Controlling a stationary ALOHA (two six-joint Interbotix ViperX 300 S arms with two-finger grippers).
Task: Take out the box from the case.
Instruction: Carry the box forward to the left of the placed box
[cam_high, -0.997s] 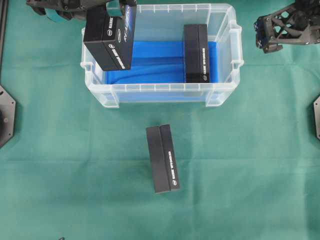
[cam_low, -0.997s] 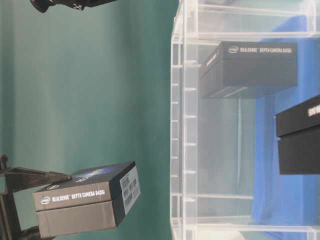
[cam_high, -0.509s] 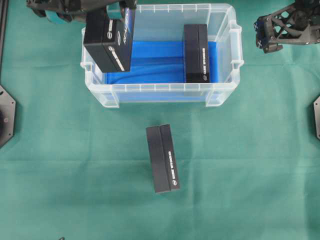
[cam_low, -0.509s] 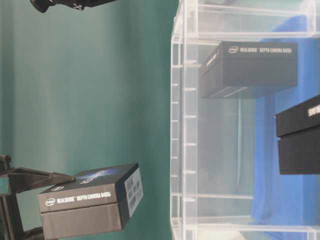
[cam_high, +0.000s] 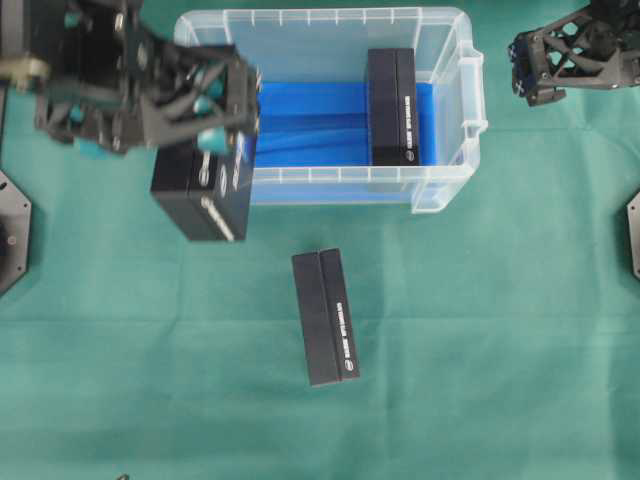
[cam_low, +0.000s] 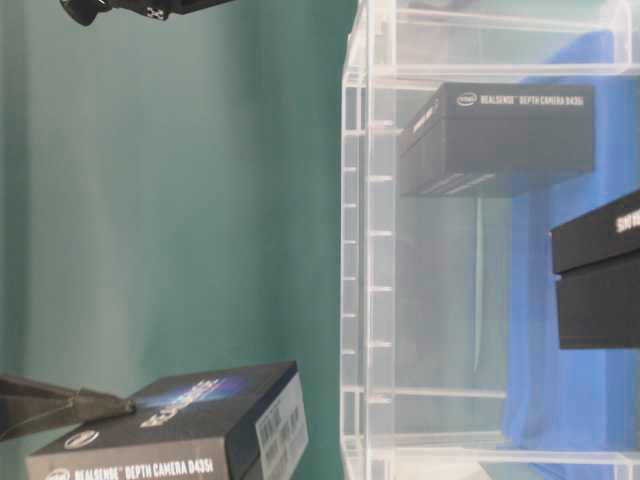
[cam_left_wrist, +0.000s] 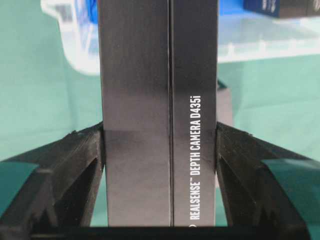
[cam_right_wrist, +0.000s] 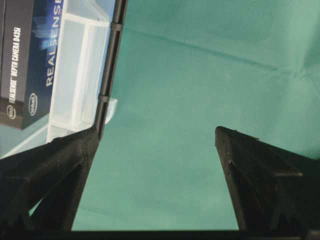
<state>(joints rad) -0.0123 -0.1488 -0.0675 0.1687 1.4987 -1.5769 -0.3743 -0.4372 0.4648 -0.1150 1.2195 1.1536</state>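
My left gripper (cam_high: 218, 140) is shut on a black "RealSense Depth Camera" box (cam_high: 205, 190), both fingers pressed flat against its long sides (cam_left_wrist: 160, 135). This box (cam_left_wrist: 150, 75) hangs outside the case, just off its front left corner, above the green cloth; the table-level view shows it low at the left (cam_low: 180, 430). The case (cam_high: 330, 178), a clear plastic bin with a blue cloth (cam_high: 320, 120) on its bottom, holds another black box (cam_high: 392, 105) at its right side. My right gripper (cam_high: 535, 70) stands open and empty (cam_right_wrist: 157, 135) beyond the case's right end.
A third black box (cam_high: 325, 317) lies on the green cloth in front of the case, near the table's middle. The case's rim handle (cam_high: 475, 95) juts toward the right arm. Black mounts sit at the left (cam_high: 10, 235) and right (cam_high: 632, 235) table edges.
The left gripper has carried its box from above the case's back left corner, over the rim, forward to outside the front left corner. The right arm has not moved.
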